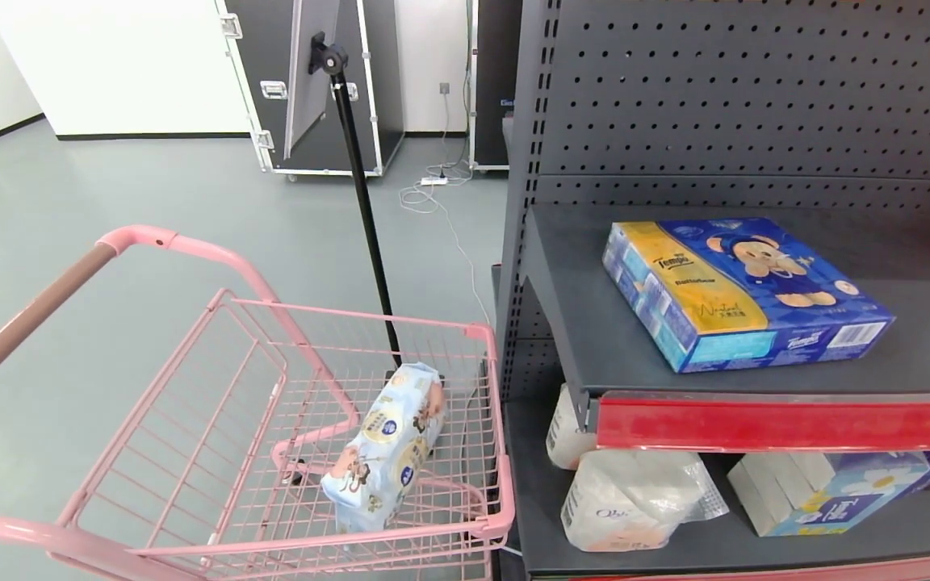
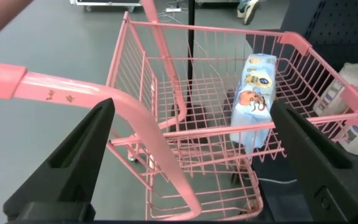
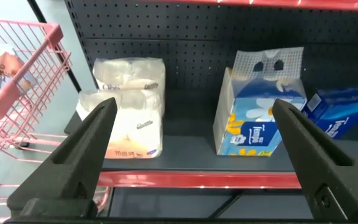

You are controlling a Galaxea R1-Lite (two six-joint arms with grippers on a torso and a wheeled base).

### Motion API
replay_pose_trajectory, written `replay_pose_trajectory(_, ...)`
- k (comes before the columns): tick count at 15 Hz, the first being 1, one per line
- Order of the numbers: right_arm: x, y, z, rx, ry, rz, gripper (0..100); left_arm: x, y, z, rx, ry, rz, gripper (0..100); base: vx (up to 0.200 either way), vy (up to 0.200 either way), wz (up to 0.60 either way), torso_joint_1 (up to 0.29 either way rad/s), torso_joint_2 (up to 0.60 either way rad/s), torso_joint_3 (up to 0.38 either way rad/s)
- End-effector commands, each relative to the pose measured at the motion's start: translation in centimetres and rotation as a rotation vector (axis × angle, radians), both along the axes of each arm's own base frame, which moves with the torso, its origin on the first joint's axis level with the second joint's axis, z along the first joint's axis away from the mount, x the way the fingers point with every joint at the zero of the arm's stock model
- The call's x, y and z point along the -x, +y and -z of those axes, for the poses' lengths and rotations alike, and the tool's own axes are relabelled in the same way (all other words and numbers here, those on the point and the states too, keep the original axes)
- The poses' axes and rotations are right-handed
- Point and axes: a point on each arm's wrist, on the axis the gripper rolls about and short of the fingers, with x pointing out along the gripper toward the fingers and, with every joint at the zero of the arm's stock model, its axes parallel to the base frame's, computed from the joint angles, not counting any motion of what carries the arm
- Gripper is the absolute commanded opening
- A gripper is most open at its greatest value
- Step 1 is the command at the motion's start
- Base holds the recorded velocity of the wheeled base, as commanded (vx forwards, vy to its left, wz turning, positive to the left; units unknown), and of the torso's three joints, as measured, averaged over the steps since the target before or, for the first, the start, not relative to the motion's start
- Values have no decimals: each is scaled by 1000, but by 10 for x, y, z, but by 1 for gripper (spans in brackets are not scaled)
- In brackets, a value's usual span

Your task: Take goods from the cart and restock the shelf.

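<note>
A light blue soft pack (image 1: 384,452) printed with cartoon figures lies in the pink wire cart (image 1: 190,516), leaning near its right side. In the left wrist view my left gripper (image 2: 191,168) hovers open above the cart's near rim, with the pack (image 2: 253,102) ahead between its fingers' line and nothing held. My right gripper (image 3: 194,162) stands open in front of the lower shelf, facing the white tissue packs (image 3: 129,115) and a blue and white tissue pack (image 3: 260,118). A large blue and yellow tissue box (image 1: 739,294) lies on the upper shelf board (image 1: 578,323).
The dark pegboard shelf (image 1: 756,97) stands right of the cart, with red price strips (image 1: 788,424) along its front edges. A black stand pole (image 1: 364,202) rises behind the cart. Open grey floor (image 1: 69,242) lies to the left. Flight cases stand at the back wall.
</note>
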Motion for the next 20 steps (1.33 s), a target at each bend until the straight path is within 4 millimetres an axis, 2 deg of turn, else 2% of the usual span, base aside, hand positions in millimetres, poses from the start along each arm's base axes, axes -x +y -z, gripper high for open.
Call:
replay_pose_trajectory(1, 0, 0, 0, 1, -1, 0, 100, 0, 0, 0, 0, 0, 0, 100, 0, 0, 0, -90, 281, 198)
replay_pose_trajectory(4, 0, 0, 0, -1, -1, 0, 100, 0, 0, -1, -1, -5, 3, 100, 0, 0, 0, -30, 103, 79)
replay_pose_trajectory(5, 0, 0, 0, -1, -1, 0, 100, 9, 1, -30, 23, -110, 28, 100, 0, 0, 0, 0, 0, 0)
replay_pose_trajectory(6, 0, 0, 0, 1, -1, -1, 100, 14, 3, -92, 116, -151, 73, 100, 0, 0, 0, 0, 0, 0)
replay_pose_trajectory(7, 0, 0, 0, 1, -1, -1, 100, 3, 2, -148, 248, -116, 127, 100, 0, 0, 0, 0, 0, 0)
replay_pose_trajectory(8, 0, 0, 0, 1, -1, -1, 100, -14, -1, -177, 263, -77, 165, 100, 0, 0, 0, 0, 0, 0)
replay_pose_trajectory(9, 0, 0, 0, 2, -1, -1, 100, -45, -8, -184, 230, 30, 169, 100, 0, 0, 0, 0, 0, 0)
replay_pose_trajectory(10, 0, 0, 0, 1, -1, -1, 100, -74, -16, -177, 146, 146, 195, 100, 0, 0, 0, 0, 0, 0)
replay_pose_trajectory(11, 0, 0, 0, 1, -1, -1, 100, -87, -19, -172, 111, 200, 204, 100, 0, 0, 0, 0, 0, 0)
replay_pose_trajectory(12, 0, 0, 0, 1, -1, -1, 100, -110, -24, -161, 86, 302, 206, 100, 0, 0, 0, 0, 0, 0)
replay_pose_trajectory(13, 0, 0, 0, 1, -1, -1, 100, -147, -42, -143, 52, 459, 284, 100, 0, 0, 0, 0, 0, 0)
replay_pose_trajectory(15, 0, 0, 0, 1, -1, -1, 100, -176, -68, -123, -29, 598, 375, 100, 0, 0, 0, 0, 0, 0)
replay_pose_trajectory(17, 0, 0, 0, 1, -1, -1, 100, -203, -81, -95, -123, 735, 374, 100, 0, 0, 0, 0, 0, 0)
replay_pose_trajectory(20, 0, 0, 0, 1, -1, -1, 100, -236, -101, -67, -208, 847, 407, 100, 0, 0, 0, 0, 0, 0)
